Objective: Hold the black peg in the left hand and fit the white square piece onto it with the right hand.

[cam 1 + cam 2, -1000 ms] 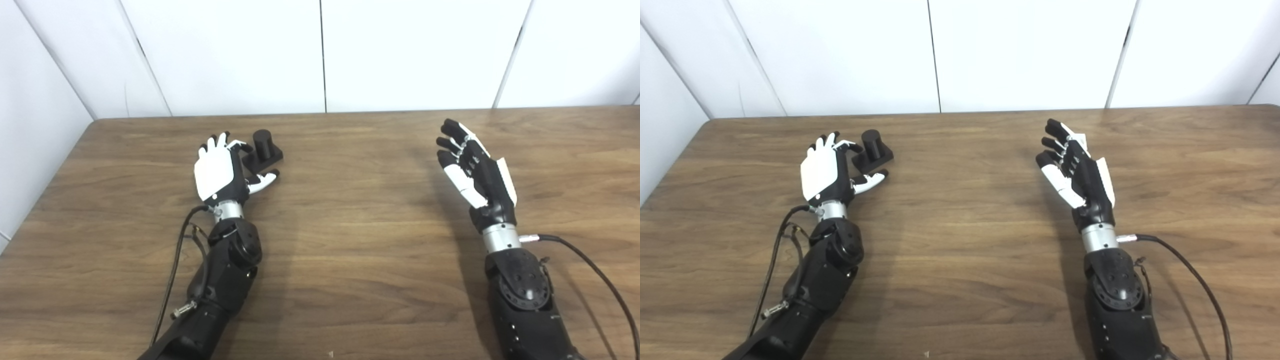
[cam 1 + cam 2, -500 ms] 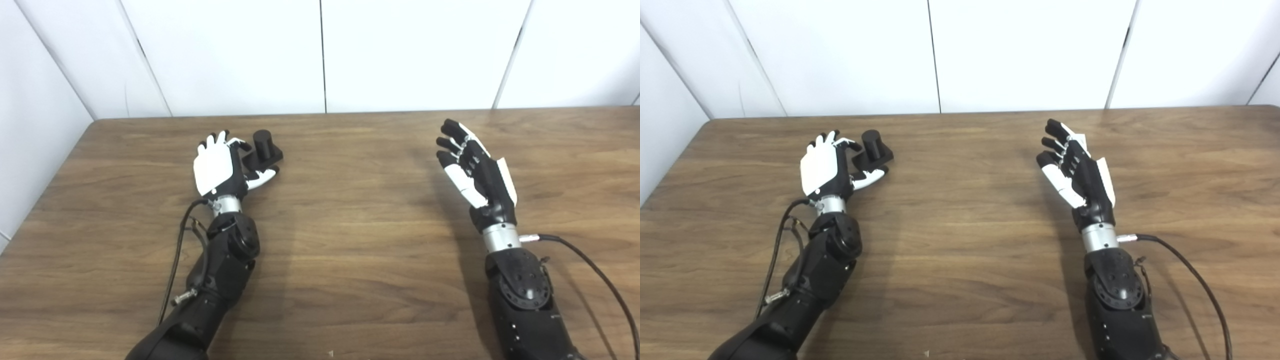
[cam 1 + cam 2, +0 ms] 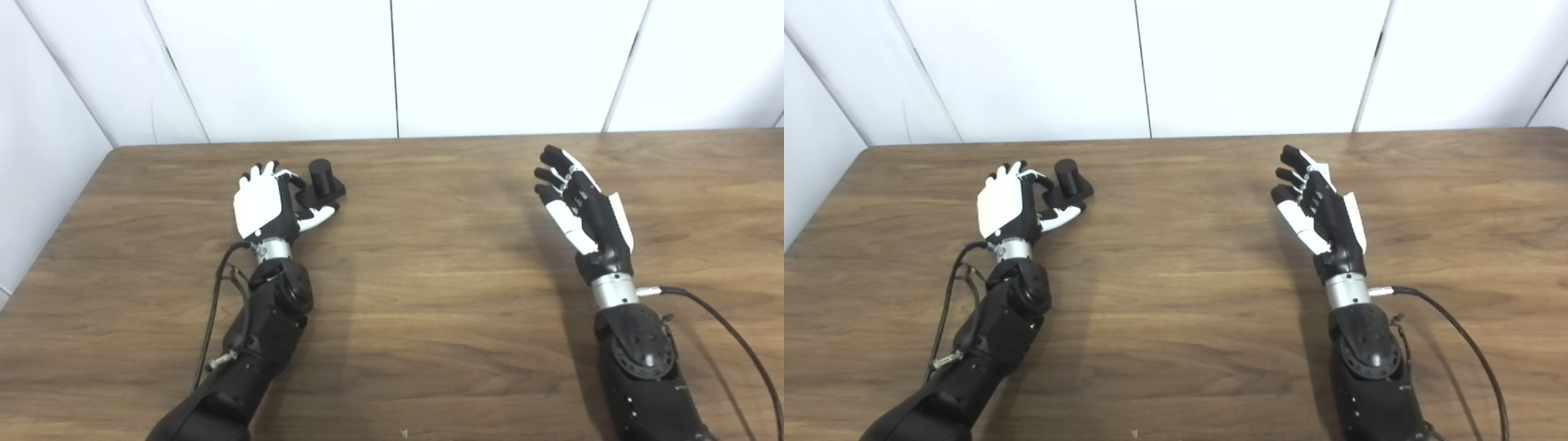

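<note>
The black peg is sitting on the wooden table in the upper left of the frame. It is a short round post standing up on a flat black square base. The post is pointing straight up, so a piece with a hole could slide down over it.

The left hand is lying just beside the peg, on its left side. Its fingers are curling toward the base and its thumb is reaching under the near edge of the base. The fingers are looking like they are touching the base, but I cannot tell if they are squeezing it. The peg is not lifted; its base is lying flat on the table. I think the hand is getting ready to grab the base so the post is staying free on top.

The right hand is hanging over the table in the right part of the frame, well apart from the peg. Its fingers are partly curled and it is holding nothing. I think it is waiting for its turn.

The white square piece is partly showing behind the right hand's fingers. There are no boxes, bowls or trays on the table, so nothing is sitting inside anything.
</note>
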Tool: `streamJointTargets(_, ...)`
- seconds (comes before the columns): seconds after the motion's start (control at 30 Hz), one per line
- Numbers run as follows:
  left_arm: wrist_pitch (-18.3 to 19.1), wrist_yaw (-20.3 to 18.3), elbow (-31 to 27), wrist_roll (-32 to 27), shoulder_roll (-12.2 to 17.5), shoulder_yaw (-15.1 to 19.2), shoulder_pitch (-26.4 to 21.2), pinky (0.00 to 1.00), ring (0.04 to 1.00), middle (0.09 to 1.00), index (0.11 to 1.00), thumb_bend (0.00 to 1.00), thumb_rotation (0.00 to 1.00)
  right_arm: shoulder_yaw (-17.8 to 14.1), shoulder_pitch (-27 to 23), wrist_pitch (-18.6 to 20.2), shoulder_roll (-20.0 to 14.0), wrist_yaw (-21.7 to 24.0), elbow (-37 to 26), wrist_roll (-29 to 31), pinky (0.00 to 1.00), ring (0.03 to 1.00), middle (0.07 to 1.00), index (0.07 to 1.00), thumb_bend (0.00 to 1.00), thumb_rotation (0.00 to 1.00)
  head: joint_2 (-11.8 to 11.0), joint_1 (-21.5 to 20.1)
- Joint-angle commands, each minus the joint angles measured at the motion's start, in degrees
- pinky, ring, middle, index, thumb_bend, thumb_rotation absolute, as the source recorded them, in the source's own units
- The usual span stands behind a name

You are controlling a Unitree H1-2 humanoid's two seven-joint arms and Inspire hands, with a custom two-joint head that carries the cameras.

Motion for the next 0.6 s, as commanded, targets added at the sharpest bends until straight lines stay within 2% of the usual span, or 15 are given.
streamJointTargets(0.0,1.4,-0.3,1.6,0.0,1.9,0.3,0.0,1.00,0.962,0.888,0.490,0.53,0.09,-0.6,4.3,0.2,-0.7,-0.1,1.8,0.1,0.77,0.828,0.871,0.859,0.63,0.66,0.0,0.1)
streamJointTargets(0.57,0.3,-1.3,1.7,-1.1,1.8,-0.4,0.7,1.00,0.946,0.871,0.485,0.52,0.08,-1.0,4.6,0.8,-0.6,-0.2,1.1,0.4,0.78,0.829,0.871,0.858,0.64,0.67,0.4,-0.4)
